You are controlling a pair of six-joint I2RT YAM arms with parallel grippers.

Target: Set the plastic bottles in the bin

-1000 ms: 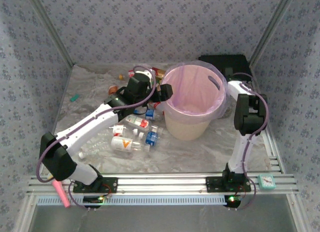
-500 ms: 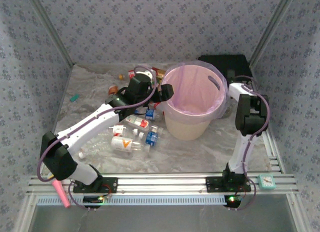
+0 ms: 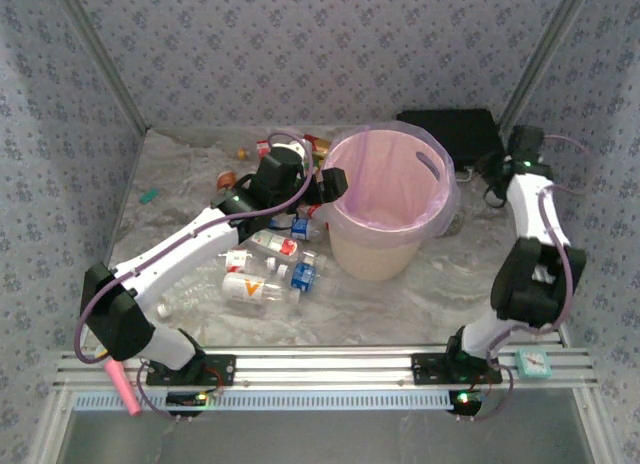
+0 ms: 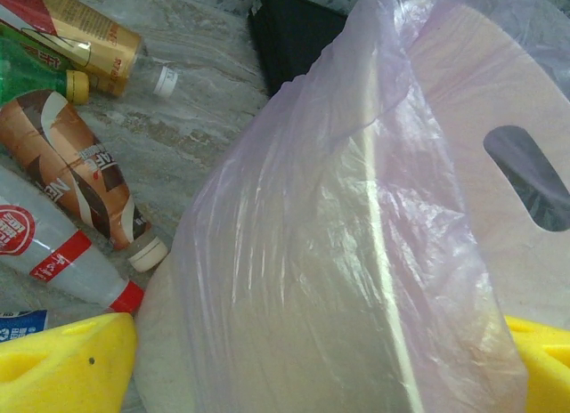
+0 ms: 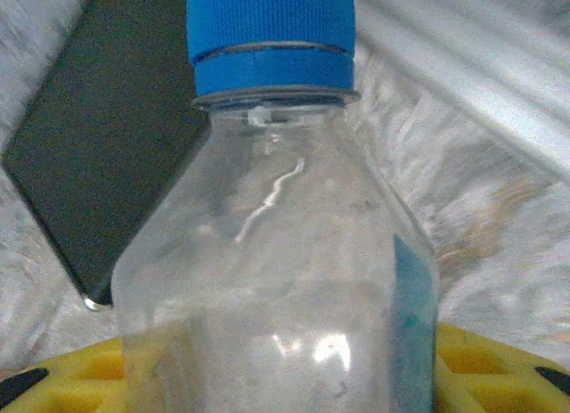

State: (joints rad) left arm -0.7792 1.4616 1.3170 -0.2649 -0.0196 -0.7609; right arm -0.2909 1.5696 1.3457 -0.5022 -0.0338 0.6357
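Plainly pinching a clear, blue-capped bottle (image 5: pixel 267 253) between the yellow fingers (image 5: pixel 499 364) of the right gripper (image 5: pixel 276 373), cap pointing away — gripping low on the body, probably for dropping neck-first into the bin (image 3: pixel 385 249). Working just beside the case (image 3: pixel 450 129), right of the bin and not yet above its rim; clearly lifted off the table (image 3: pixel 420 294). Leaving the other bottles (image 3: pixel 262 287) heaped on the table left of the bin. Holding the left gripper (image 3: pixel 333 184) spread, grasping nothing, close by the bagged wall — seemingly waiting its turn near that heap.
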